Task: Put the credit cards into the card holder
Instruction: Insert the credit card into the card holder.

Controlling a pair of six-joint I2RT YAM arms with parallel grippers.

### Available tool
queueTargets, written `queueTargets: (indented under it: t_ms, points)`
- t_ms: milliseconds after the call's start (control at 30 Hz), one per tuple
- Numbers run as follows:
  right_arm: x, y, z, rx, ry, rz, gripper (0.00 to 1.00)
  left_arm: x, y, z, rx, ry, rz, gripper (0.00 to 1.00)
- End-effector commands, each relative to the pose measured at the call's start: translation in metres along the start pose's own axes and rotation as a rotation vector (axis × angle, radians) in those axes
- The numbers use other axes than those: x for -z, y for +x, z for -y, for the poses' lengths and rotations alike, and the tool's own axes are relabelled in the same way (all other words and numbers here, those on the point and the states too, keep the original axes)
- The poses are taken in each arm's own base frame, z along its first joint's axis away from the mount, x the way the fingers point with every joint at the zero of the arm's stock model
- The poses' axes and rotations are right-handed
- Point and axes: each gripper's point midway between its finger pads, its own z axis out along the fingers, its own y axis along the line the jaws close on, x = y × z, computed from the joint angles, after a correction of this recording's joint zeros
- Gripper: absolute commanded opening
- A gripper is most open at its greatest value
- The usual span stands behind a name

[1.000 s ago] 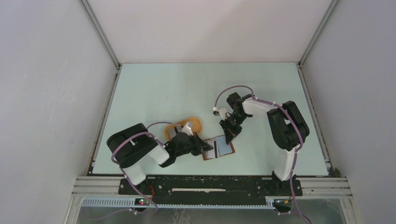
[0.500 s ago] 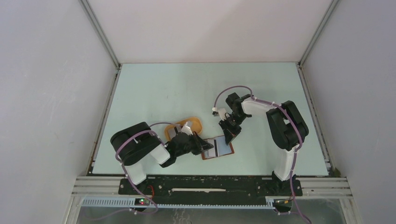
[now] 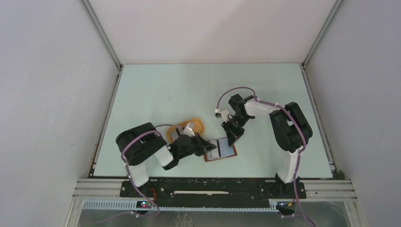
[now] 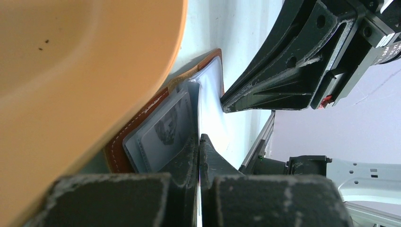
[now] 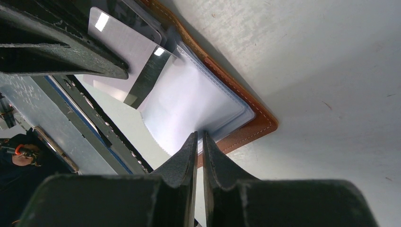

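Observation:
The card holder (image 3: 228, 150) lies open near the front edge, pale inside with a brown border (image 5: 246, 127). My left gripper (image 3: 206, 147) is shut on a credit card (image 3: 212, 151), white with a dark stripe (image 5: 127, 52). The card is seen edge-on between the jaws (image 4: 198, 137) and reaches over the holder's left half (image 4: 137, 142). A grey printed card (image 4: 165, 127) sits in a pocket there. My right gripper (image 3: 232, 141) is at the holder's far right edge. Its nearly closed tips (image 5: 199, 134) pinch the clear sleeve.
The orange-yellow oval tray (image 3: 196, 124) sits just behind the left gripper and fills the left of the left wrist view (image 4: 71, 71). White walls enclose the pale table (image 3: 189, 90). A black rail (image 3: 213, 188) runs along the front.
The left arm's elbow has swung to the right and its gripper has nudged the card slightly further over the holder. The right arm has stayed put.

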Motion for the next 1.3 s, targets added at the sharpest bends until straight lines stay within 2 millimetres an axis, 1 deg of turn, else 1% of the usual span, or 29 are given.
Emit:
queueTargets:
  t_ms: [0, 267, 400, 467, 667, 767, 900, 1033, 1167, 1267]
  points:
    - [-0.009, 0.001, 0.005, 0.008, 0.024, -0.029, 0.16, -0.001, -0.006, -0.020, 0.026, -0.074, 0.044, 0.00]
    - [-0.009, 0.001, 0.004, 0.011, 0.022, -0.029, 0.16, -0.010, -0.005, -0.016, 0.025, -0.065, 0.045, 0.01]
    - [-0.009, 0.001, 0.004, 0.010, 0.021, -0.030, 0.16, -0.012, -0.002, -0.014, 0.026, -0.067, 0.044, 0.02]
    - [-0.009, 0.001, 0.003, 0.011, 0.021, -0.031, 0.16, -0.013, -0.004, -0.014, 0.021, -0.077, 0.067, 0.02]
    - [-0.009, 0.000, 0.002, 0.015, 0.017, -0.027, 0.16, -0.015, 0.001, -0.015, 0.014, -0.084, 0.054, 0.05]
    - [-0.004, -0.003, -0.002, 0.022, 0.005, -0.013, 0.17, -0.015, 0.005, -0.015, 0.012, -0.085, 0.041, 0.07]
    - [0.010, -0.012, -0.014, 0.048, -0.034, 0.048, 0.25, -0.013, 0.005, -0.016, 0.002, -0.092, 0.039, 0.11]
    - [0.029, -0.021, -0.035, 0.103, -0.138, 0.132, 0.33, -0.013, 0.006, -0.016, -0.011, -0.104, 0.031, 0.16]
    - [0.045, -0.025, -0.058, 0.200, -0.212, 0.210, 0.35, -0.014, 0.007, -0.014, -0.015, -0.099, 0.023, 0.19]
    - [0.056, -0.026, -0.073, 0.308, -0.221, 0.266, 0.35, -0.014, 0.007, -0.014, -0.015, -0.096, 0.021, 0.21]
